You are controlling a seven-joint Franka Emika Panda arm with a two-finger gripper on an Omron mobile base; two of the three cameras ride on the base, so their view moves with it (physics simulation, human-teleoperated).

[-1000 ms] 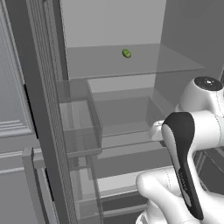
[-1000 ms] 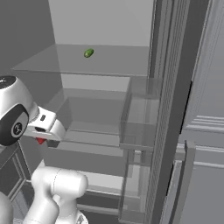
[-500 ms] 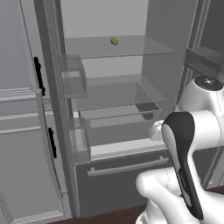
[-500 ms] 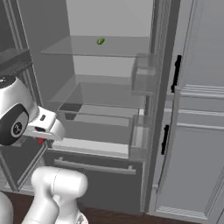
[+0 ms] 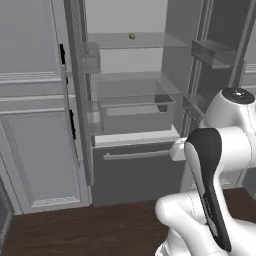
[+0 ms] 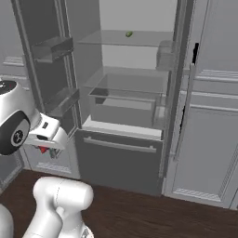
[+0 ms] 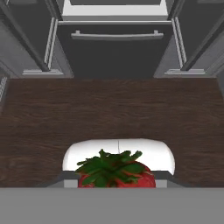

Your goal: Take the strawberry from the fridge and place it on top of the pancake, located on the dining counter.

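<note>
- The base has backed away from the fridge (image 5: 135, 165). A second ago the base views looked closely at its glass shelves; they now take in both open doors, the bottom drawer (image 6: 118, 160) and the dark wood floor (image 7: 109, 109) in front of it. This whole-picture shift is camera travel, not movement of the fridge contents.
- The hand (image 6: 46, 149) is clenched on the strawberry (image 7: 114, 173). In the hand view the red fruit with its green leafy cap sits at the bottom edge, above the floor. In the right base view a small red patch shows under the hand.
- The small green fruit (image 5: 131, 36) lies on the upper glass shelf, as it did earlier.
- Judgement: the pick-up step is complete and the transport step is under way.
- Remaining, as a judgement: drive to the dining bench and set the strawberry on the pancake.
- Both fridge doors stand open.
</note>
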